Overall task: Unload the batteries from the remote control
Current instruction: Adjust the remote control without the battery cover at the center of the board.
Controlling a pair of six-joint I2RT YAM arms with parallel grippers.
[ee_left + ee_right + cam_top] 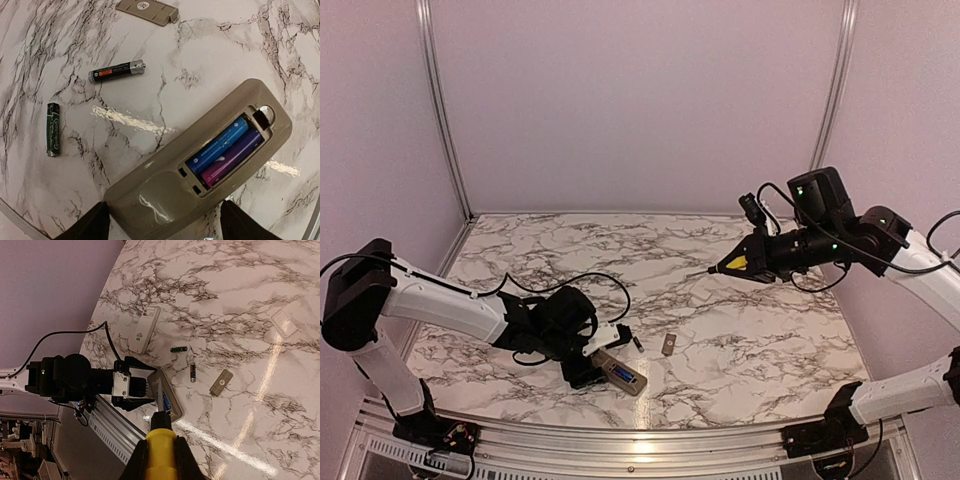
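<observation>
Left gripper (pixel 164 216) clamped on the beige plastic remote control (pixel 160 182), near left on the marble table (pixel 215 55). Blue battery (pixel 220 145) and purple battery (pixel 232 157) sat in its open bay. Black battery (pixel 116 71) and green battery (pixel 53 129) lay loose just beyond. Right gripper (pixel 160 462) squeezed the yellow-handled screwdriver (pixel 161 442), raised on the right.

yellow-handled screwdriver (pixel 161 450); grey cover plate (pixel 148 10) flat on marble table (pixel 240 55).

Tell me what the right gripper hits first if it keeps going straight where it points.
The right gripper carries a screwdriver whose tip aims past the open bay of the remote; likely first contact is the left gripper or the table by it, though depth is unclear.
</observation>
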